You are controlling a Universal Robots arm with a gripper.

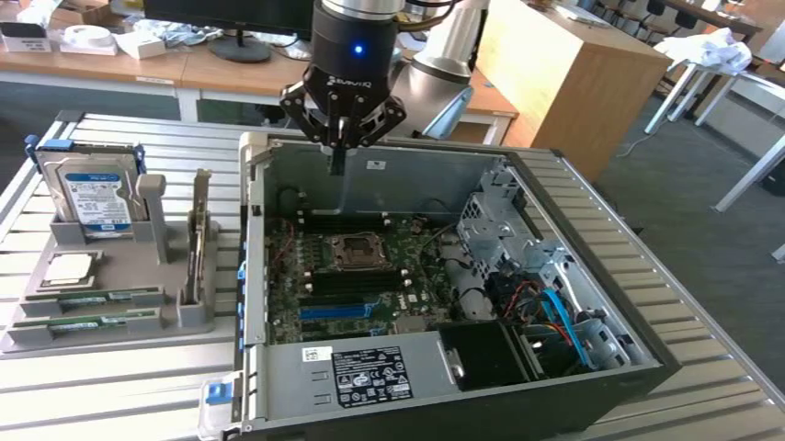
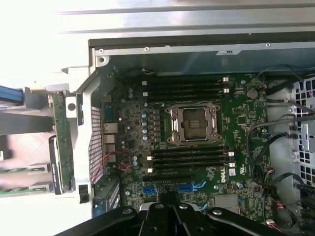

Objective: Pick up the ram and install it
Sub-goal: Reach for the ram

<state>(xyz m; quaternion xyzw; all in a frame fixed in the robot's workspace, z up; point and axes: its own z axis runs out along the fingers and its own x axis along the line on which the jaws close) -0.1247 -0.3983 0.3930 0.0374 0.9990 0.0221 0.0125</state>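
An open desktop computer case (image 1: 417, 175) lies on its side on a slatted metal table (image 1: 123, 395). Inside it the motherboard (image 1: 405, 285) faces up, with a CPU socket (image 1: 356, 248) at its middle and rows of black memory slots (image 2: 189, 160) on either side of the socket. A labelled power supply (image 1: 368, 372) fills the near end of the case. A perforated drive cage (image 1: 497, 220) and blue cables (image 1: 558, 308) sit along the exterior view's right.

At the exterior view's left, just beside the case, a grey holder (image 1: 184, 317) carries a hard drive (image 1: 86, 197) standing on edge at its far end. An expansion card with a metal bracket (image 1: 197, 243) stands upright near the case. A square processor chip (image 1: 68, 268) lies flat, and nearer still lie the farther ram stick (image 1: 101, 298) and the nearer ram stick (image 1: 88, 322), parallel in their grooves.

The gripper (image 1: 337, 163) hangs over the far wall of the case, well apart from the holder, its jaws pressed together.

The power supply hides the motherboard's near edge. The labels on the ram sticks are too small to read, and the wrist view cuts both sticks off at the picture's edge.
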